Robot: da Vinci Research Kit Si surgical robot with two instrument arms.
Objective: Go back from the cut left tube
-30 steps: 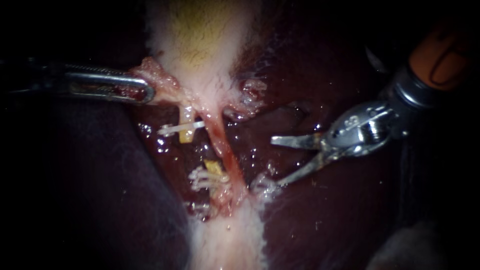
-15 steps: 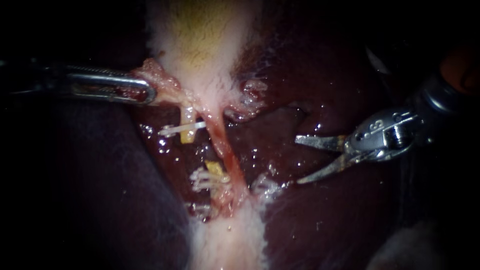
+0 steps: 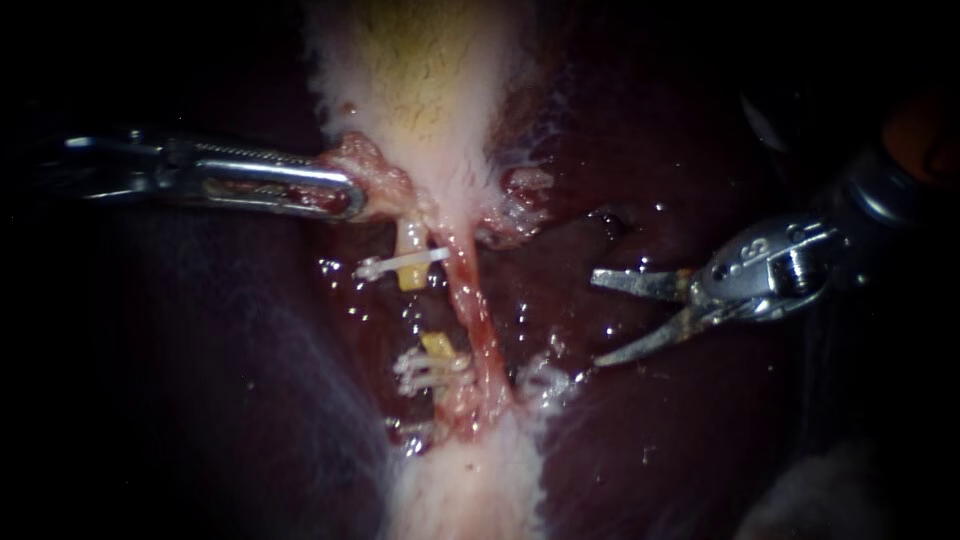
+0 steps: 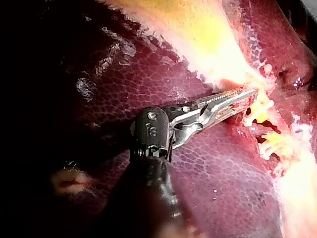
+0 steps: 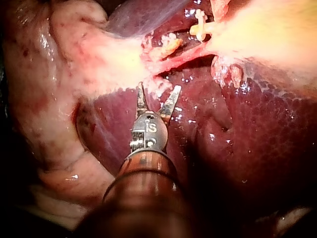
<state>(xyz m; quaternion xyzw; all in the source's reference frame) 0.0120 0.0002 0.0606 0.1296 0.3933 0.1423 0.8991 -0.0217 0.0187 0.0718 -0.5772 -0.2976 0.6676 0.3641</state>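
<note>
Withdrawn rightward since before, my right instrument [image 3: 599, 319] hangs open-jawed, clear of the cut left tube [image 3: 410, 270]; my left instrument [image 3: 350, 197] seems clamped on the gallbladder [image 3: 385, 180].

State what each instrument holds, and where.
Left instrument grips the gallbladder by its pink narrow end above the cut left tube; right instrument, jaws open, holds nothing.
</note>
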